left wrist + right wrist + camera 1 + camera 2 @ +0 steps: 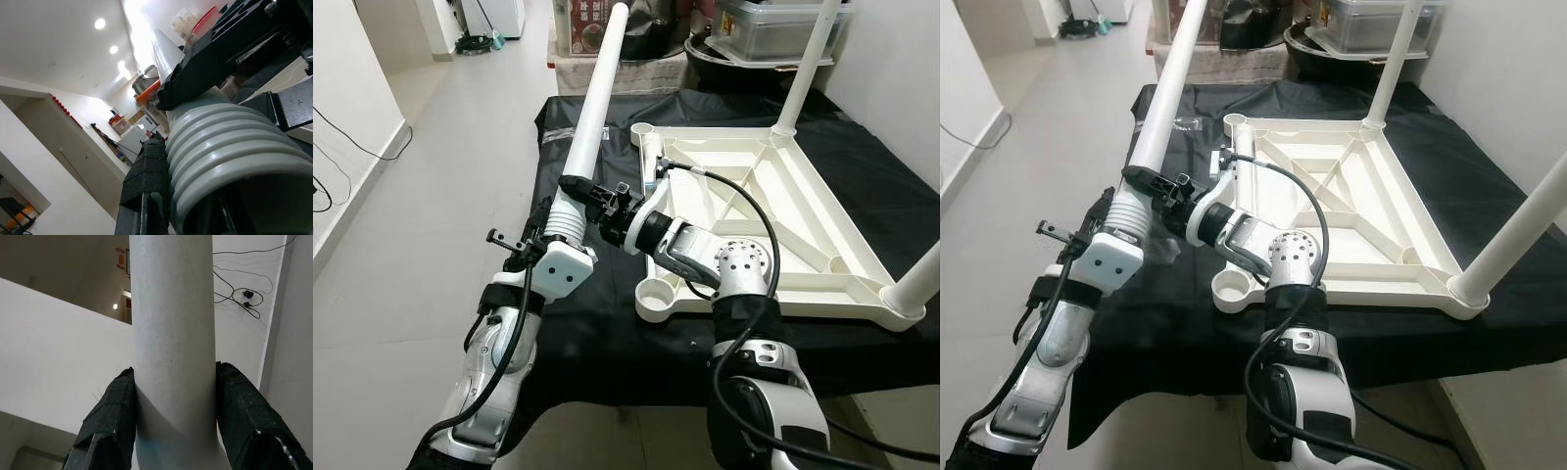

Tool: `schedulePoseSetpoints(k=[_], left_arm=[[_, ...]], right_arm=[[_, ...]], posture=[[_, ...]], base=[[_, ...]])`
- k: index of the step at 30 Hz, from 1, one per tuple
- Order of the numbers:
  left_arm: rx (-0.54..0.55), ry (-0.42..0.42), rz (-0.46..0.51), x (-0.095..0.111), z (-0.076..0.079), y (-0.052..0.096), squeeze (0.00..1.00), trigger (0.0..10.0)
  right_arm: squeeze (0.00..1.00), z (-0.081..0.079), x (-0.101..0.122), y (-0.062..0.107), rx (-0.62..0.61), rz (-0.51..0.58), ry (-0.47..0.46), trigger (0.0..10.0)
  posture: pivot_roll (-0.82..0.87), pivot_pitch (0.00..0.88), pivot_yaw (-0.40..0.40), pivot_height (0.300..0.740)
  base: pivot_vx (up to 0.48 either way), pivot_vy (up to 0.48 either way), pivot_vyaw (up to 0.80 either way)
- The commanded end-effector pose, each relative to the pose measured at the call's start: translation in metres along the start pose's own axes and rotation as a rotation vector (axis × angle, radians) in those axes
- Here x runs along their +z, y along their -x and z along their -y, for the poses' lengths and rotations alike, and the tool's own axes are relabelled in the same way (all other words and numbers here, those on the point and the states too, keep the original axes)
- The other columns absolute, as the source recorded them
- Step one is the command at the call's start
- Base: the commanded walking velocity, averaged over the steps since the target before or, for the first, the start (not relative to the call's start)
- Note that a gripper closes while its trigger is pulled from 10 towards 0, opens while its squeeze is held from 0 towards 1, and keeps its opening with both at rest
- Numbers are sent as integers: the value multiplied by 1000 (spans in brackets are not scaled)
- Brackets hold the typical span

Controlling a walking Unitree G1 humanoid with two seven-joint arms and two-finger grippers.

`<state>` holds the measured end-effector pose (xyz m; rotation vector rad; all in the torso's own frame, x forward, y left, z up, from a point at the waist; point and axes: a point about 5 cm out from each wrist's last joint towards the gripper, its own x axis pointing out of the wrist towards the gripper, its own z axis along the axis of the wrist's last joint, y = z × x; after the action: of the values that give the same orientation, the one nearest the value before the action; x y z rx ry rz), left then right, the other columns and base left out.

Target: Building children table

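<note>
Nearest the robot, both pincers are clamped on one loose white table leg held tilted over the counter's black cloth: left pincer on the ribbed screw end, right pincer just above on the smooth shaft, its fingers pressed to either side. Beyond, the white tabletop lies upside down w/ two legs already standing in far and right-hand corners. Approx. half done: near socket and far-left socket are still empty, so this leg and prob. one more remain.
</note>
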<state>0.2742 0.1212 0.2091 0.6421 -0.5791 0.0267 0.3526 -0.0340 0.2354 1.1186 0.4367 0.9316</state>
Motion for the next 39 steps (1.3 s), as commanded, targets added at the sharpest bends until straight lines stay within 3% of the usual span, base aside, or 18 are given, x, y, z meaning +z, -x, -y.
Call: schedulePoseSetpoints(k=[1, 6, 7, 8, 13, 14, 15, 16, 22, 27, 32, 39], left_arm=[[94, -50, -23, -8, -16, 1, 0, 0], [84, -41, -16, -6, -16, 4, 0, 0], [73, -31, -13, -5, -15, 4, 0, 0], [50, -28, -1, -3, -15, 6, 0, 0], [33, -26, 7, -2, -14, 6, 0, 0], [11, 4, 3, -1, -13, 9, 0, 7725], [11, 4, 3, -1, -13, 9, 0, 7725], [-31, 48, -6, -2, -13, 15, 0, 10000], [-72, 72, 1, -1, -12, 20, 0, 10000], [-155, 112, 49, 8, -13, 23, 0, 10000], [-180, 108, 70, 11, -12, 22, 0, 10000], [-295, 164, 93, 20, -1, 34, 0, 10000]], right_arm=[[0, 4, -6, -2, 2, 54, -65, 0], [0, 1, -6, -2, 8, 66, -45, 0], [0, 0, -5, -2, 3, 73, -34, 4667], [0, -2, -4, -1, 14, 87, -9, 10000], [0, -4, -3, -1, 23, 96, 7, 10000], [1000, -4, 0, 0, 20, 107, 29, 10000], [1000, -4, 0, 0, 20, 107, 29, 10000], [59, -2, 5, 4, 24, 115, 72, 10000], [0, -1, 6, 6, 46, 109, 67, 10000], [0, 5, -2, 8, 36, -13, 44, 10000], [0, 7, -6, 7, 31, -41, 41, 10000], [0, 8, -8, 4, 50, -64, 37, 10000]], posture=[[-64, 64, -32, 740], [-64, 64, -32, 740], [-59, 64, -32, 740], [-59, 64, -32, 740], [-59, 64, -32, 740], [-59, 64, -32, 740], [-59, 64, -32, 740], [-50, 57, -31, 740], [-50, 55, -28, 740], [-48, 50, -28, 740], [-49, 49, -27, 740], [-45, 45, -32, 740]], base=[[0, 0, 0], [0, 0, 0], [0, 0, 0], [0, 0, 0], [0, 0, 0], [0, 0, 0], [0, 0, 0], [0, 0, 0], [0, 0, 0], [0, 0, 0], [0, 0, 0], [0, 0, 0]])
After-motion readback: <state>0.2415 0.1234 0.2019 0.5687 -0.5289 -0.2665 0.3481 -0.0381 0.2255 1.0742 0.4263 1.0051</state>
